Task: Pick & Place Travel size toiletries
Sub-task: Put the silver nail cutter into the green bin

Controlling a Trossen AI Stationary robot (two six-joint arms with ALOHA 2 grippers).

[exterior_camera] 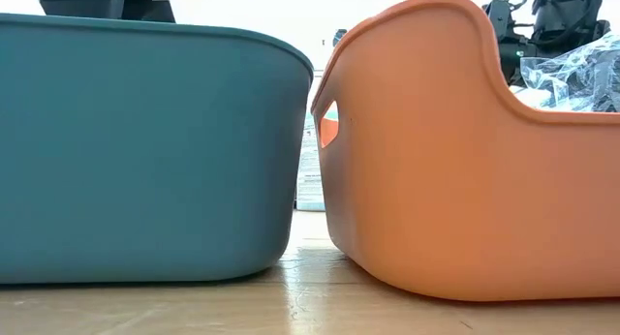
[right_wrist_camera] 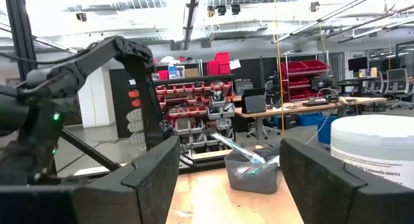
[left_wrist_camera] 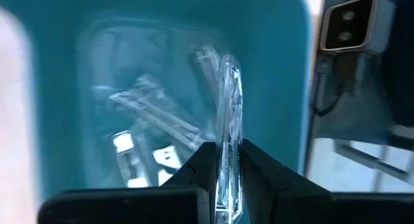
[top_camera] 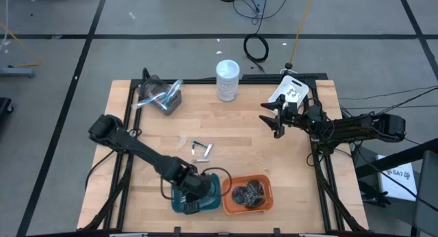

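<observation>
Left gripper (left_wrist_camera: 225, 160) over the teal tray (left_wrist_camera: 284, 88), fingers pinching a clear wrapped piece (left_wrist_camera: 229, 120) for release; right gripper (top_camera: 277, 120) waits, fingers spread.

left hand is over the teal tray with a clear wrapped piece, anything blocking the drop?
Nothing visible does. The left hand holds the clear wrapped piece directly above the open teal tray. Below it are only other clear wrapped items already lying on the tray floor.

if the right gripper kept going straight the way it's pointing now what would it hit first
Probably the grey bin of toiletries across the table: it sits centred between the open right gripper's fingers. The white-lidded jar lies just off that line, though depth is hard to judge.
</observation>
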